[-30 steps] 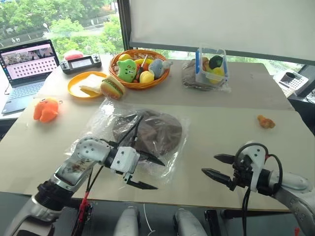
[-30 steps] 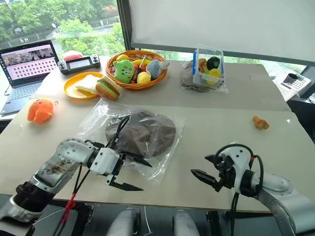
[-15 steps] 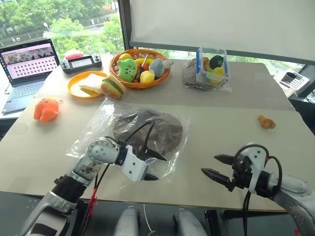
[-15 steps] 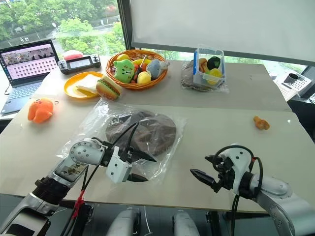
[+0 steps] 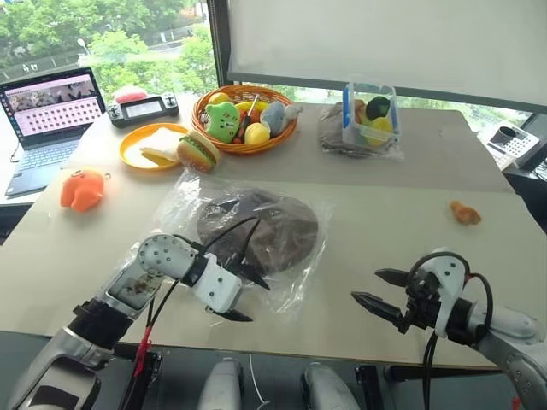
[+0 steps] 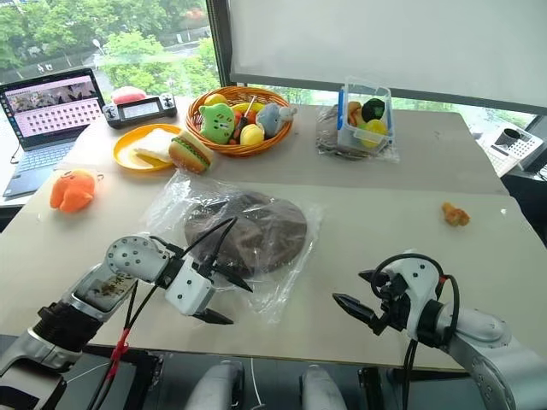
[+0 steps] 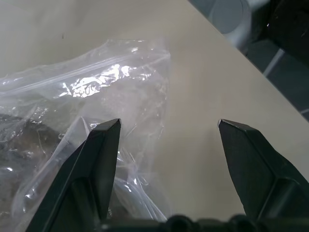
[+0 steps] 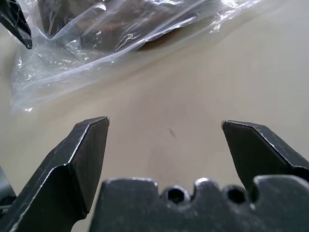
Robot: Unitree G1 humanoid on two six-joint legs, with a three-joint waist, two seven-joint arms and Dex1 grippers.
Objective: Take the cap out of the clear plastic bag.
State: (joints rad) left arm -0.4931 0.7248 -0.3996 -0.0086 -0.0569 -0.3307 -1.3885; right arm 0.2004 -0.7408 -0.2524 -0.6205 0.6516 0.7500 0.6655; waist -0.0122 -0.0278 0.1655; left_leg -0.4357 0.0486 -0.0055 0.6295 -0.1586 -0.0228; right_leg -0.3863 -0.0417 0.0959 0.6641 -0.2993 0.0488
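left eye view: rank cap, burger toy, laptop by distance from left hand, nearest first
1. Cap, inside the clear bag, just beyond the open left hand.
2. Burger toy, farther back, beside the orange plate.
3. Laptop, far back left corner.

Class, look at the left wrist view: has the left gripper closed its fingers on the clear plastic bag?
No. The left gripper stands open, with one finger over the clear plastic bag near its edge and the other over the bare table.
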